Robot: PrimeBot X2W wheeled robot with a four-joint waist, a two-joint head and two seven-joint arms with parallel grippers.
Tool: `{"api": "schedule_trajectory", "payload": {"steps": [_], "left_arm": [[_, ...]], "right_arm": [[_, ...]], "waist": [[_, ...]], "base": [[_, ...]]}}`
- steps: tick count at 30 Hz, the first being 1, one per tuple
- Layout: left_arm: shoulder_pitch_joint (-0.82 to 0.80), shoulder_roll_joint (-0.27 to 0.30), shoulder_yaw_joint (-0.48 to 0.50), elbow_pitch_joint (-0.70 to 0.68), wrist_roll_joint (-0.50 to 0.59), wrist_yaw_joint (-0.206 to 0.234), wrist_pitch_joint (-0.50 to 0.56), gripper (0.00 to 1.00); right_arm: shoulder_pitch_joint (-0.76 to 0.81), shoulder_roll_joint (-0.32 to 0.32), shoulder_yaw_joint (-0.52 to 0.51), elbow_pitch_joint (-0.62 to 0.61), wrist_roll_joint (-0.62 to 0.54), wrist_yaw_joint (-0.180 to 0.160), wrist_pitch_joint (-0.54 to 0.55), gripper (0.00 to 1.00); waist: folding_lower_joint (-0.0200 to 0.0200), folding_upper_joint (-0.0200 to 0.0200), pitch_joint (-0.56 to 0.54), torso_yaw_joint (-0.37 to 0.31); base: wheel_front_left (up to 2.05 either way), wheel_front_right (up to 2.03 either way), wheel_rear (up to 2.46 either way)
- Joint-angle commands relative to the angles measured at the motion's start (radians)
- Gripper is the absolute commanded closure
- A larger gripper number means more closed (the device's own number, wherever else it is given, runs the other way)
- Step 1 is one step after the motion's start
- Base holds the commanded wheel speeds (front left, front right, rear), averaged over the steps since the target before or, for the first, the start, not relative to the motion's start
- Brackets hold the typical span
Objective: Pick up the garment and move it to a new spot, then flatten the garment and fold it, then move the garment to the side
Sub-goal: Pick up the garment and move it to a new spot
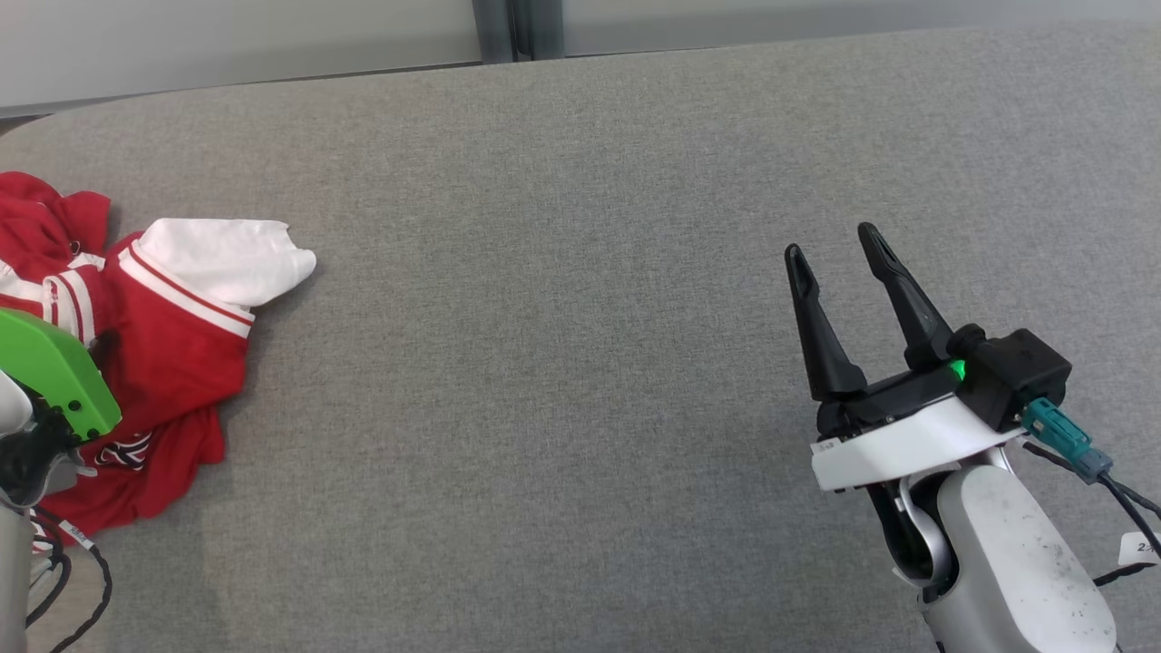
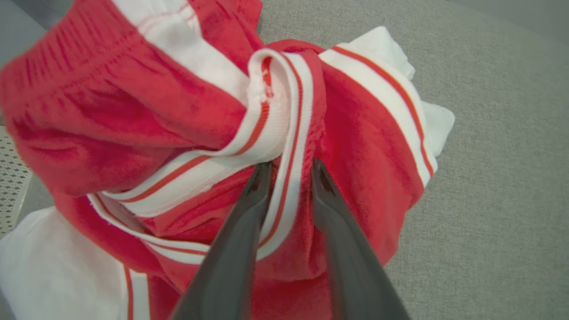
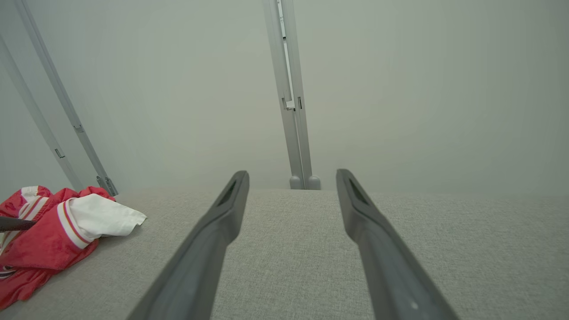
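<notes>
Garment (image 1: 172,354) lies bunched on grey pad (image 1: 562,272) — left gripper (image 2: 289,171) narrow astride its striped band, grip unclear; right gripper (image 1: 830,238) wide, well apart.

We can pass freely over the middle and far stretch of the grey fabric surface (image 1: 562,363). The crumpled red-and-white garment (image 1: 172,336) heaps at its left edge, with our left gripper (image 2: 291,164) sunk into it. Our right gripper (image 1: 830,238) stands near the right edge. A metal post (image 3: 293,111) rises behind the far edge.
</notes>
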Motion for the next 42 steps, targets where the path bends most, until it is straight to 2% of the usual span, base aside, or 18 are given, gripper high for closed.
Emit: {"api": "schedule_trajectory", "payload": {"steps": [1, 8, 14, 23, 28, 35, 39, 42], "left_arm": [[-0.006, 0.014, -0.014, -0.009, -0.008, -0.003, -0.008, 1.00], [-0.021, 0.052, -0.085, -0.053, -0.010, -0.003, -0.045, 1.00], [-0.058, 0.078, -0.159, -0.182, -0.003, -0.003, -0.051, 1.00], [-0.147, 0.077, -0.233, -0.420, 0.000, -0.003, -0.027, 1.00], [-0.201, 0.035, -0.258, -0.522, 0.011, -0.002, -0.030, 1.00], [-0.288, -0.073, -0.303, -0.647, 0.028, 0.010, -0.064, 1.00], [-0.281, -0.115, -0.326, -0.666, 0.033, 0.023, -0.075, 1.00], [-0.227, -0.122, -0.344, -0.651, 0.035, 0.024, -0.090, 1.00]], "right_arm": [[0.004, 0.001, -0.004, 0.001, -0.002, 0.000, -0.003, 0.00], [0.019, 0.011, -0.004, 0.011, -0.006, 0.000, -0.003, 0.00], [0.041, 0.020, -0.020, 0.016, -0.006, 0.000, -0.003, 0.00], [0.068, 0.039, -0.038, 0.020, -0.005, 0.000, -0.003, 0.00], [0.078, 0.050, -0.042, 0.019, -0.002, 0.000, -0.003, 0.00], [0.077, 0.059, -0.069, 0.008, 0.005, 0.000, -0.003, 0.00], [0.069, 0.061, -0.082, 0.001, 0.001, 0.000, -0.003, 0.00], [0.063, 0.062, -0.086, 0.000, 0.001, 0.000, -0.003, 0.00]], "waist": [[0.0000, 0.0000, -0.006, 0.004], [0.0000, 0.0000, -0.051, 0.016], [0.0000, 0.0000, -0.110, 0.013], [0.0000, 0.0000, -0.182, -0.061], [0.0000, 0.0000, -0.198, -0.129], [0.0000, 0.0000, -0.182, -0.214], [0.0000, 0.0000, -0.158, -0.237], [0.0000, 0.0000, -0.141, -0.243]], "base": [[0.00, 0.00, 0.00], [0.00, 0.00, 0.00], [0.00, 0.00, 0.00], [0.00, 0.00, 0.00], [0.00, 0.00, 0.00], [0.00, 0.00, 0.00], [0.00, 0.00, 0.00], [0.00, 0.00, 0.00]]}}
